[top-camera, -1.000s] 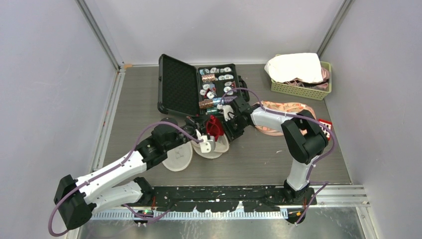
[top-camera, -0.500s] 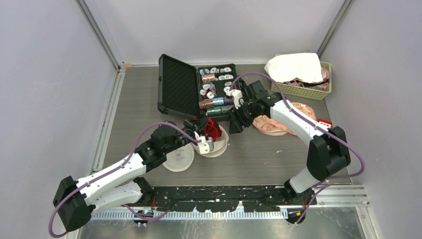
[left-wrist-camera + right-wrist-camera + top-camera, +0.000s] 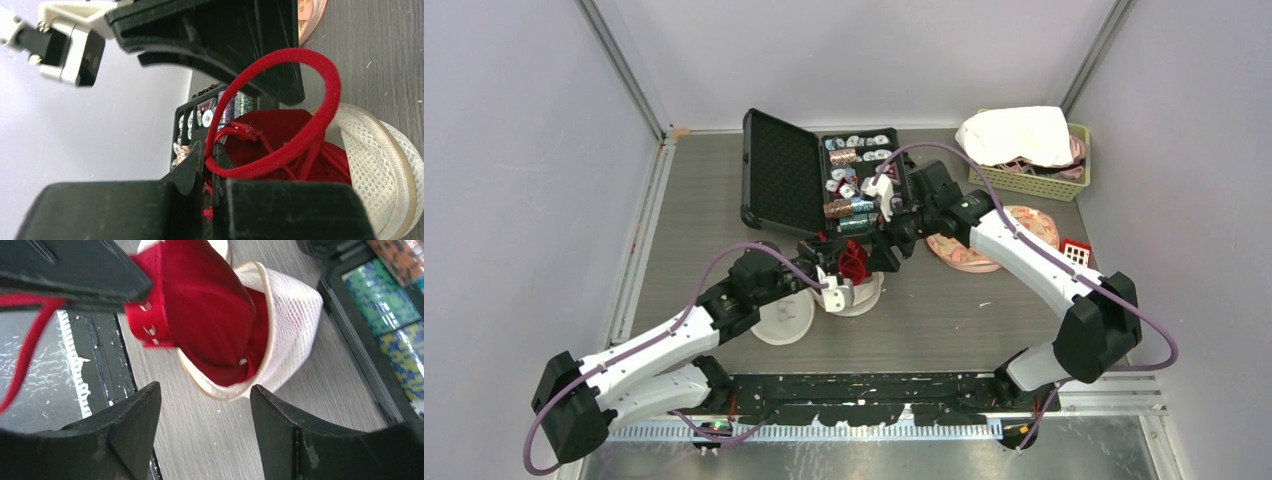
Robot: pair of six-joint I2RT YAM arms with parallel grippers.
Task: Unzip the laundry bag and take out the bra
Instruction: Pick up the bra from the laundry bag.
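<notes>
Red bra [image 3: 854, 262] sits partly out of the white mesh laundry bag [image 3: 871, 293] mid worktop [image 3: 944, 320], w/ its strap [image 3: 305, 130] pinched in the closed left hand [image 3: 209, 155], right hand [image 3: 205, 402] just far-right of bag, jaws apart, holding nothing, black case [image 3: 779, 170] beyond.

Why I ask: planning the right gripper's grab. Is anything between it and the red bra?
Nothing visible. The open right gripper directly faces the red bra in the laundry bag; the left gripper, shut on its strap, sits aside.
</notes>
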